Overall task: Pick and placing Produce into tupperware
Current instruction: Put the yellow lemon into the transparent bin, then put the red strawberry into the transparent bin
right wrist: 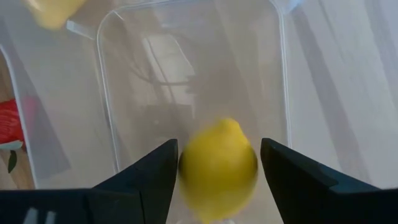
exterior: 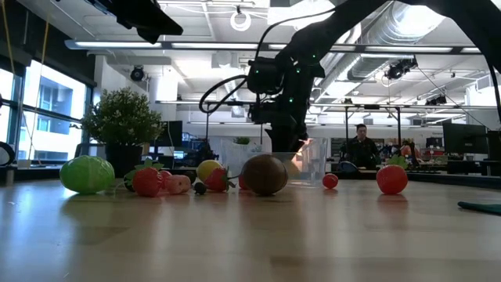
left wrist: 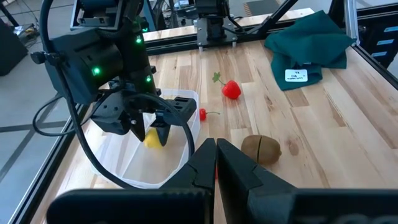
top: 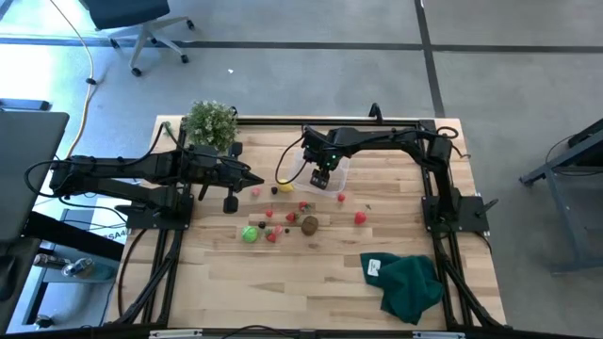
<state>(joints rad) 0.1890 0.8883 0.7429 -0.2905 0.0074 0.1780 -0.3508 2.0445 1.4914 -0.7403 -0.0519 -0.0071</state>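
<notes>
One yellow toy lemon [right wrist: 218,169] is seen between the wide-apart fingers of the right gripper [top: 322,177], over the clear tupperware [top: 337,175] near the middle of the high view. It looks light, hard and smooth, so it may roll; it is best pinched across its round middle. The left gripper [top: 255,180] is closed tight and empty, left of the tub.

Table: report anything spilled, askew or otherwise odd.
Nothing looks damaged. The produce lies scattered loose by the tub, and a green cloth sits crumpled near a corner. The right gripper has a lemon between open fingers over the tub.
</notes>
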